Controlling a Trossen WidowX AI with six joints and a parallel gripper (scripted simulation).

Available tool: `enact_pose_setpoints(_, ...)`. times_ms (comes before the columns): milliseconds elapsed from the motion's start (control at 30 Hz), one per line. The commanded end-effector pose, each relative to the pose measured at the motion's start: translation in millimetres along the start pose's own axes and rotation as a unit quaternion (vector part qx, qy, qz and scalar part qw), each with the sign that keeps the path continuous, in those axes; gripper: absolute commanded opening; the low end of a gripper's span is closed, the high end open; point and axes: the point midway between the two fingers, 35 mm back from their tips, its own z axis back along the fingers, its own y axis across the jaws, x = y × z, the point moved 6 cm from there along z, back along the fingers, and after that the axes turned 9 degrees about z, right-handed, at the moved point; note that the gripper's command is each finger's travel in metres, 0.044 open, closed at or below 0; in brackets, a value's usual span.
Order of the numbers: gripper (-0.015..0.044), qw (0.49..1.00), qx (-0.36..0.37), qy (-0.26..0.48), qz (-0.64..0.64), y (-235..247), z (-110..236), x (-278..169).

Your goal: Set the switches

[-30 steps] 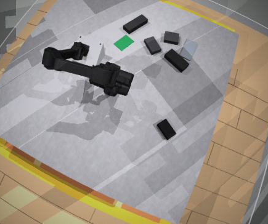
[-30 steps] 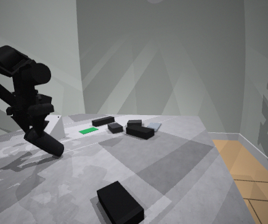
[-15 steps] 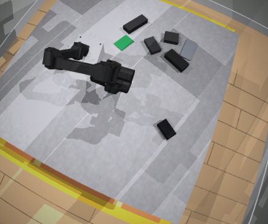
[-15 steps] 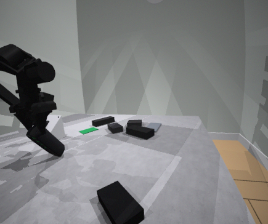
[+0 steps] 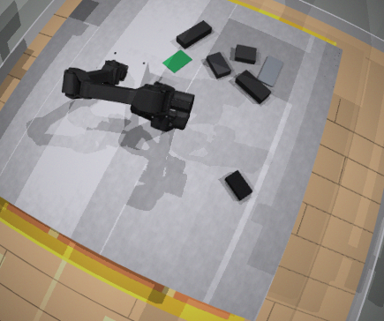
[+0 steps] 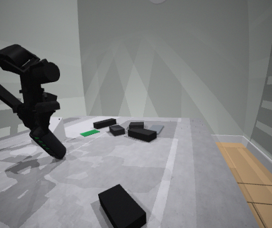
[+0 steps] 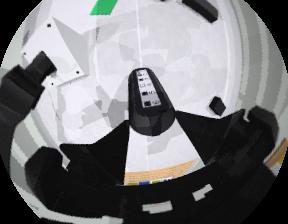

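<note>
Unit (image 6: 48, 145) held in the hand (image 6: 40, 131) above the left part of the worktop (image 6: 184, 175), well apart from the parts at the far end (image 6: 141, 134) and from the lone block (image 6: 122, 207) near the front edge.

The hand is clenched on the unit: its fingers stand wide because they span the unit's body, gripping it at one end. The unit is off its base, and this is judged to be deliberate. The label cannot be read while the unit sits flat, so the unit is lifted and tipped to turn its underside toward the wrist camera.

In the wrist view the unit (image 7: 147, 99) shows a face with a row of small dark marks on a white label, probably the label's squares. They are too small to tell filled from empty.

In the exterior view the green switch ends face down and outward, away from the hand.

The long axis slopes from the gripped end down to the free end, which is close above the worktop. Whether it touches cannot be told. In the wrist view that axis points straight away from the camera, toward the far parts.
</note>
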Motion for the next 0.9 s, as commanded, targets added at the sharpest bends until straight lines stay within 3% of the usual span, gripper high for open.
enact_pose_setpoints(0, 0.0335, 1.0, 0.0, -0.007, -0.001, -1, 0, 6)
enact_pose_setpoints(867, 0.0337, 1.0, 0.0, -0.007, -0.001, -5, 4, 26)
